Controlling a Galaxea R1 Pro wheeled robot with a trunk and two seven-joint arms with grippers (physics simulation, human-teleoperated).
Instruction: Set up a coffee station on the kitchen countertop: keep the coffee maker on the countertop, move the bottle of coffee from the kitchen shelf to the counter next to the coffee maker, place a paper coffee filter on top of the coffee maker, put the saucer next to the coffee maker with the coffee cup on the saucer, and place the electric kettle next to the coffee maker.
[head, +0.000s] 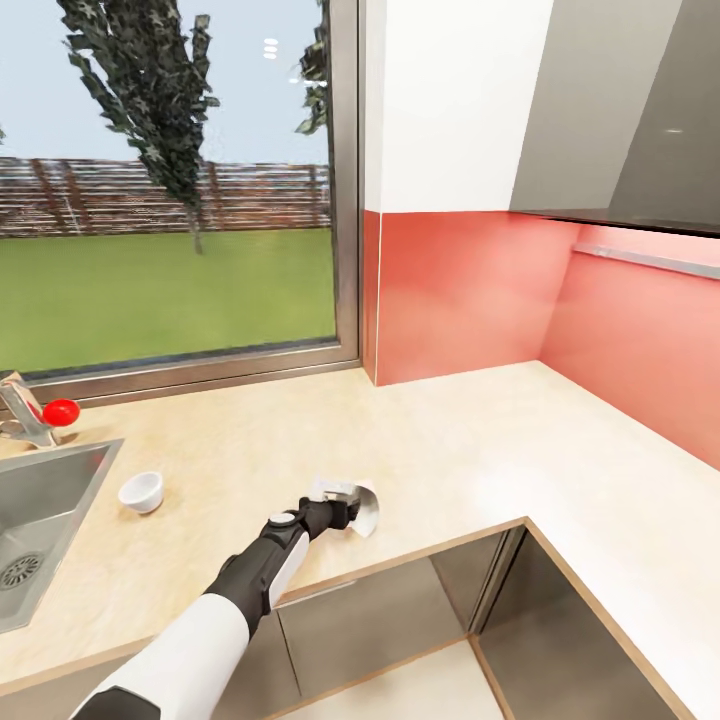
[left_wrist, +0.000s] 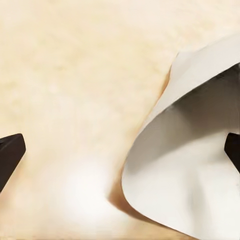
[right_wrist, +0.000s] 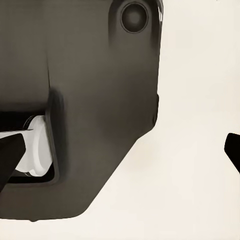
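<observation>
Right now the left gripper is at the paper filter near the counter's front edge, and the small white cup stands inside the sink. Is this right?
Not quite. The cup stands on the counter, beside the sink, not inside it, as the head view shows. The left gripper is indeed at the filter near the front edge.

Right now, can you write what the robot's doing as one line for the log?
stage: filter pickup | left gripper: open, at paper coffee filter on countertop | coffee cup: by sink

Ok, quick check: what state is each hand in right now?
Left hand: open, fingers spread wide, with the paper coffee filter between them on the countertop, not gripped.
Right hand: open, holding nothing.
</observation>
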